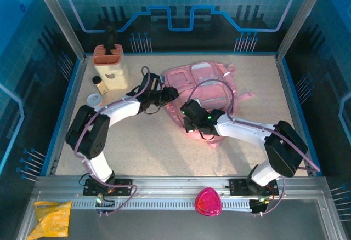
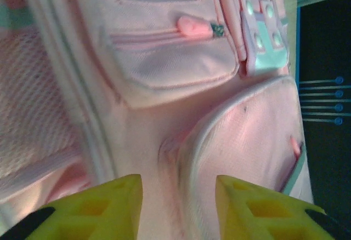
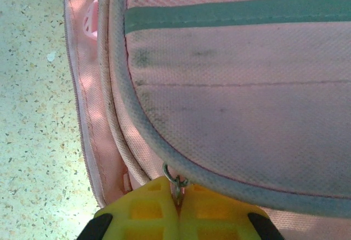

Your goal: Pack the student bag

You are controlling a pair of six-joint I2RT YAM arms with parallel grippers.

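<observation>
The student bag, a big soft pink backpack, lies flat at the middle back of the table. My left gripper is at its left edge. In the left wrist view its yellow fingers stand apart over the pink fabric and a pale piped pocket edge, open and holding nothing. My right gripper is at the bag's near left corner. In the right wrist view it is shut on a small metal zip pull under the grey-piped pocket.
A cream holder with an orange top stands at the back left, with a small bottle and a round white object beside it. On the near rail lie a magenta rounded object and a yellow packet.
</observation>
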